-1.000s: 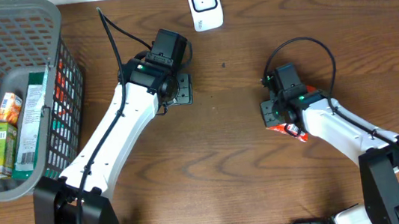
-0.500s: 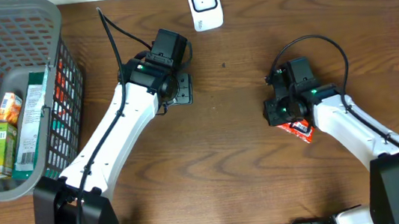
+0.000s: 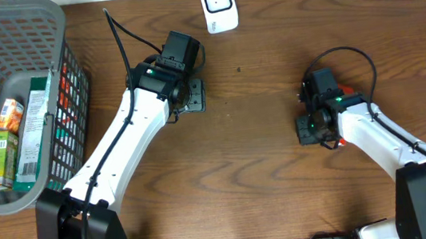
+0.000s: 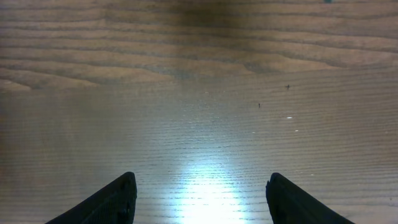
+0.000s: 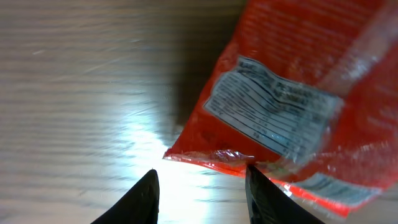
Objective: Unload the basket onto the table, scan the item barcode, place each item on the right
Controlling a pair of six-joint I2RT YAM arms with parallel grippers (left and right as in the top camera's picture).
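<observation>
Overhead view: right gripper (image 3: pixel 311 128) stands over the red packet (image 3: pixel 336 142), which shows just beside its fingers on the table (image 3: pixel 270 193), well apart from the white scanner (image 3: pixel 218 5). The left gripper (image 3: pixel 191 98) hangs nearer the scanner.

Left wrist view: fingers (image 4: pixel 115 199) spread, with only bare wood between them.

Right wrist view: fingers (image 5: pixel 144 199) spread. The packet's printed label lies just beyond the tips and its lower edge crosses the gap, unpinched. It was probably laid label-up so the code can be found.
</observation>
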